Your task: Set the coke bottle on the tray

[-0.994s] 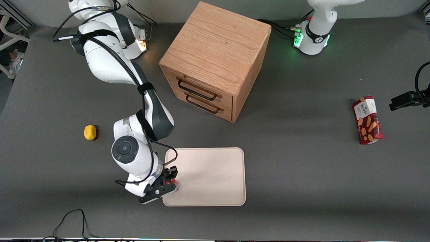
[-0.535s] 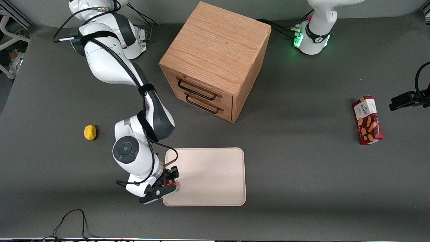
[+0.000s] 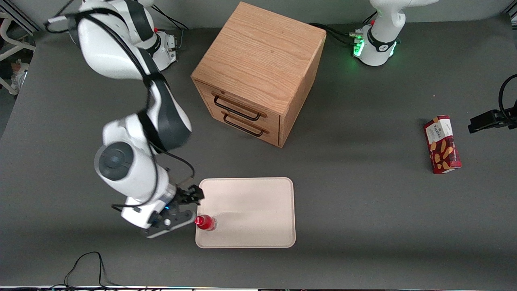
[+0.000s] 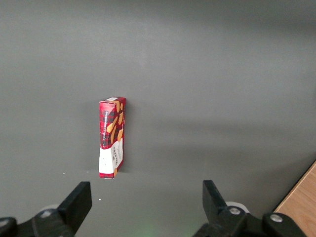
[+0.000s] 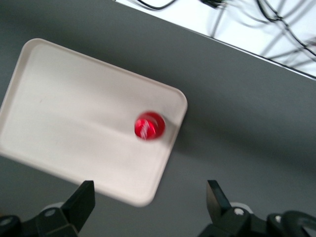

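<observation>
Standing upright on the tray (image 3: 250, 210), the bottle (image 3: 205, 222) shows a round red cap and a clear plastic base; it sits in the tray's corner nearest the working arm and the front camera, just inside the low rim. In the right wrist view the bottle (image 5: 149, 125) appears from straight above as a glossy red disc with a pale mark I cannot read, close to a rounded corner of the tray (image 5: 64, 113). The tray is flat, rectangular, cream-beige and matte, with rounded corners.

The jaws (image 3: 179, 210) hang above the desk (image 3: 355, 210) just beside the tray's edge, raised, released and apart from the bottle; the wrist view shows both black fingers (image 5: 83, 202) spread wide with nothing between them.

A wooden cabinet (image 3: 258, 68) of light oak grain stands farther from the front camera than the tray, with two drawers and thin dark wire handles. Toward the parked arm's end lies a red tartan snack box (image 3: 442, 144) with biscuit pictures and a white label reading roughly "Walkers"; in the left wrist view the box (image 4: 112, 137) lies flat, its small print unreadable. The desk is covered in smooth dark grey matting.
</observation>
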{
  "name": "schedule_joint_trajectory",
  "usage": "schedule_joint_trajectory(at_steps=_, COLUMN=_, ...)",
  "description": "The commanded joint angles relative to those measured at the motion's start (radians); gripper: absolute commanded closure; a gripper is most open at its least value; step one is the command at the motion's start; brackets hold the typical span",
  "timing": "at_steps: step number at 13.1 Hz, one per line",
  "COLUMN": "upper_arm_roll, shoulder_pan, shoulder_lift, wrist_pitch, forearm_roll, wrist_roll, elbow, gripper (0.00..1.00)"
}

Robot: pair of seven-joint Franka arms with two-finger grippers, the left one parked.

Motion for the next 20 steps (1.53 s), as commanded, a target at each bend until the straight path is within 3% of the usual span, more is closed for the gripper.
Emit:
schedule_joint_trajectory(at_steps=1, upper_arm_roll=0.004, shoulder_pan=-0.029, shoulder_lift=-0.254, wrist_pitch=-0.055, forearm_roll=-0.013, wrist_roll=0.002, elbow=-0.251, gripper=0.00)
schedule_joint_trajectory(at_steps=6, upper_arm_roll=0.030, shoulder_pan=-0.180, shoulder_lift=-0.603, wrist_pitch=-0.067, forearm_roll=-0.028, wrist_roll=-0.036, elbow=-0.564, gripper=0.00)
schedule_joint_trajectory(at_steps=11, upper_arm_roll=0.050, shoulder_pan=-0.362, shoulder_lift=-0.797, wrist_pitch=-0.067, forearm_roll=-0.025, wrist_roll=-0.171, elbow=-0.773, gripper=0.00)
schedule_joint_trajectory(at_steps=16, upper_arm_roll=0.042, shoulder_pan=-0.366, shoulder_lift=-0.823, wrist_pitch=-0.052, forearm_roll=-0.031, wrist_roll=-0.170, elbow=-0.822, gripper=0.00)
schedule_joint_trajectory(at_steps=18, upper_arm_roll=0.044, shoulder_pan=-0.362, shoulder_lift=-0.826, wrist_pitch=-0.057, forearm_roll=-0.085, wrist_roll=-0.168, elbow=-0.802, gripper=0.00)
schedule_joint_trajectory(at_steps=20, upper_arm_roll=0.045, shoulder_pan=-0.365, shoulder_lift=-0.829, wrist_pitch=-0.069, forearm_roll=-0.087, wrist_roll=-0.161, elbow=-0.794, gripper=0.00)
